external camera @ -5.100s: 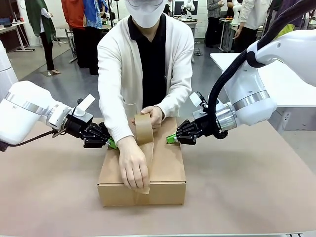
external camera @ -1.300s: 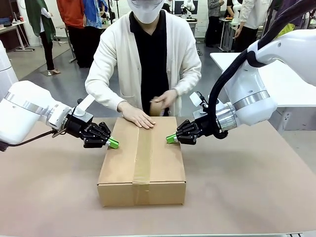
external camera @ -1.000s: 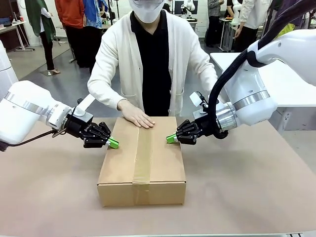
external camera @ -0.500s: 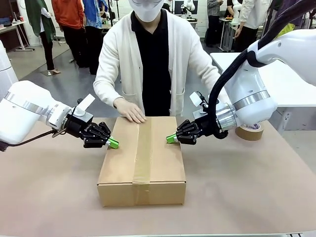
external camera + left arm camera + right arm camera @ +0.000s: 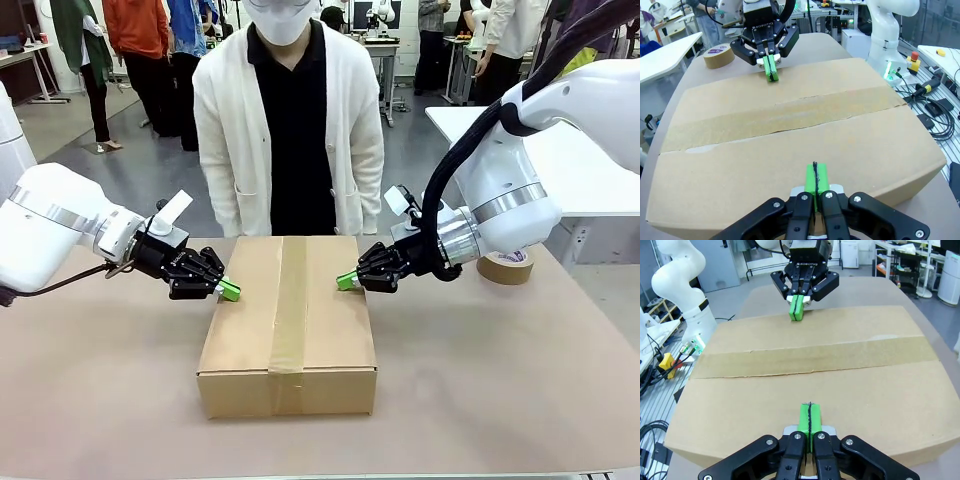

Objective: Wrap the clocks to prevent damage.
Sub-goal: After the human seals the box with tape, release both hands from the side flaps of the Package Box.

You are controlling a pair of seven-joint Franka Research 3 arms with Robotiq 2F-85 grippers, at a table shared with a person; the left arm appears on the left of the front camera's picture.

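Box (image 5: pixel 288 320) of brown cardboard sat mid-table, a tape strip (image 5: pixel 289 300) running near to far along its top. Left gripper (image 5: pixel 228 290) and right gripper (image 5: pixel 346 281) — both with jaws pressed together, holding nothing — rested pad tips on its left and right top edges.

Tape roll (image 5: pixel 505 267) partly behind right arm, clocks unseen inside box (image 5: pixel 288 325)

Box (image 5: pixel 290 320) mid-table; L gripper (image 5: pixel 230 291) on its left edge, R gripper (image 5: pixel 346 281) right edge; tape roll (image 5: pixel 505 267) far right.
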